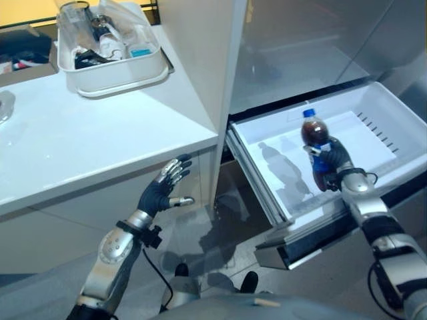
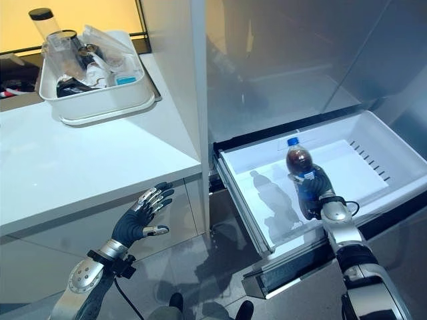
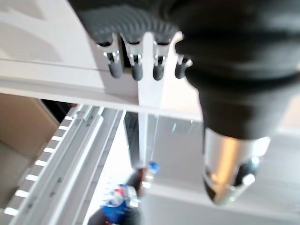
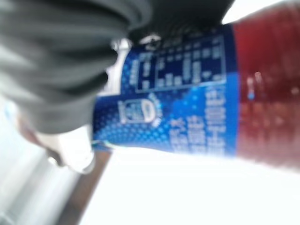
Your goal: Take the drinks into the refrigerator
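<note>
Your right hand (image 1: 337,162) grasps the cola bottle (image 1: 315,137) upright above the open white drawer (image 1: 373,113), and your left hand (image 1: 162,189) hangs released beside it, so letting go too high may topple the bottle inside the drawer.

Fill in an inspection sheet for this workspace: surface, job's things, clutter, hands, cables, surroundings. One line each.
Surface: white counter, bare near its front edge.
Job's things: cola bottle with blue cap and label, held upright over the open white refrigerator drawer, which has nothing inside.
Clutter: white tub of mixed items at the counter's back.
Hands: right hand curled round the bottle; left hand open, fingers straight, below the counter edge.
Cables: a black one at each wrist.
Surroundings: grey refrigerator door above the drawer; grey floor.
</note>
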### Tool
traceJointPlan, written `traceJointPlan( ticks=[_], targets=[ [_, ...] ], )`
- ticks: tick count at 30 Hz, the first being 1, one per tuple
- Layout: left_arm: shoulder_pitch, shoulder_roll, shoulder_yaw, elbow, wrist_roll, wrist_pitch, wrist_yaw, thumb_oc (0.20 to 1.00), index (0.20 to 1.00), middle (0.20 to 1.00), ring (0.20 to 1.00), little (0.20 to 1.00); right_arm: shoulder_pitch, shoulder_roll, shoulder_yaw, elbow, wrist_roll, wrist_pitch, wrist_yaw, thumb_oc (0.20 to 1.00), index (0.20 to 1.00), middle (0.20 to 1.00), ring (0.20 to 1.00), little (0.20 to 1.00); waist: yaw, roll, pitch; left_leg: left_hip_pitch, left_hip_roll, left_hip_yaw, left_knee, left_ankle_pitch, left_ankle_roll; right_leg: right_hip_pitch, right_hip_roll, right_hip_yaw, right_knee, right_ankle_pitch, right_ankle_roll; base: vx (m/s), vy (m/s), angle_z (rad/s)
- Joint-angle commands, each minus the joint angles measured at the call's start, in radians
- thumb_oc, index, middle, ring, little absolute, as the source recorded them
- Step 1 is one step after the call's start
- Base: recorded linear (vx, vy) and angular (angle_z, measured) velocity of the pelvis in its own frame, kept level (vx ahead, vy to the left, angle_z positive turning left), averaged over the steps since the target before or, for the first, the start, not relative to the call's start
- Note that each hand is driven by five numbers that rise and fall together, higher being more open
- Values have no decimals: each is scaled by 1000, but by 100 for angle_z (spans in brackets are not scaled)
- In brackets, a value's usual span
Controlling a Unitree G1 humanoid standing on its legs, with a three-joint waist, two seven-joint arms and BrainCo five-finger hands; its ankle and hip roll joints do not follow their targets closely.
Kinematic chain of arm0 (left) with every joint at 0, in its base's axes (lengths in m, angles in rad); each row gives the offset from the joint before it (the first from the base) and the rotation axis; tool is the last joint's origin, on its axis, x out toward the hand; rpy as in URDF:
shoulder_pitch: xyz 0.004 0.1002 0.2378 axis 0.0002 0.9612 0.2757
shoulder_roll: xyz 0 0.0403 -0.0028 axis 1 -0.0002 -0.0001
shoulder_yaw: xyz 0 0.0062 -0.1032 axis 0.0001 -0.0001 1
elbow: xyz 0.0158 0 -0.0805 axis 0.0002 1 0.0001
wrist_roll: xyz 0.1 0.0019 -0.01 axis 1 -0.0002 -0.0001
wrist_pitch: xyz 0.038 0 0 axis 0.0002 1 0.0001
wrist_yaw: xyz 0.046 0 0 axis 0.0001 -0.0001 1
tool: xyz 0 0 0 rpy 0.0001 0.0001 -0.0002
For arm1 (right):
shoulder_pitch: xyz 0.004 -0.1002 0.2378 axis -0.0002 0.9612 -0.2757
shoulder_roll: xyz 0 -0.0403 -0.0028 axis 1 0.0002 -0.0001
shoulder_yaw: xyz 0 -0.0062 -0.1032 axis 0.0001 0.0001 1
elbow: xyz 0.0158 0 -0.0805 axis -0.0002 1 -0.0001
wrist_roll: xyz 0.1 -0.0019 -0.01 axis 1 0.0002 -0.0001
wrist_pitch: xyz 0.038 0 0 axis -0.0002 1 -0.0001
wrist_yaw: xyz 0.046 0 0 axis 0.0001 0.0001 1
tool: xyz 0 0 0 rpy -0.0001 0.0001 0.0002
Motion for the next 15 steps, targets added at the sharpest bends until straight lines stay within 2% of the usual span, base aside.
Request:
traceJointPlan(
  ticks=[1,3,4,8,9,10,15],
  targets=[
    [-44,19,-50,-136,-36,-58,25,1000,1000,1000,1000,1000,-205,9,31,71,-80,-37,-29,200,200,200,200,200,31,-13,20,-63,-51,-8,-10,12,43,27,-24,-32,46,-52,63,-25,26,27],
    [-61,22,-66,-138,-25,-58,39,1000,1000,1000,1000,1000,-257,56,97,155,-196,-20,-36,200,200,200,200,200,51,-12,36,-86,-55,-21,-10,19,46,13,-29,-43,48,-50,64,-12,34,25],
    [-62,21,-64,-138,-25,-58,39,1000,1000,1000,1000,1000,-260,57,98,157,-198,-21,-37,200,200,200,200,200,49,-12,37,-86,-55,-22,-10,19,46,12,-29,-43,49,-50,64,-10,23,7],
    [-83,14,-73,-152,-17,-58,62,1000,1000,1000,1000,1000,-271,137,192,237,-411,13,-46,200,200,200,200,200,71,-2,63,-114,-59,-38,-6,25,48,-4,-35,-58,55,-50,62,-29,19,12],
    [-83,14,-73,-152,-17,-58,62,1000,1000,1000,1000,1000,-272,137,192,237,-411,13,-46,200,200,200,200,200,70,-3,62,-116,-59,-39,-6,25,48,-5,-36,-59,55,-50,63,10,7,7],
    [-91,11,-75,-161,-13,-57,73,1000,1000,1000,1000,1000,-265,179,226,270,-496,26,-42,200,200,200,200,200,82,0,70,-120,-61,-45,-2,20,47,-2,-37,-64,55,-54,63,5,0,3],
    [-119,-5,-75,-160,11,-52,97,1000,1000,1000,1000,1000,-228,294,311,252,-651,41,-16,200,200,200,200,200,91,-3,79,-134,-65,-56,-3,26,48,-4,-39,-74,48,-51,63,-1,0,3]
  ],
)
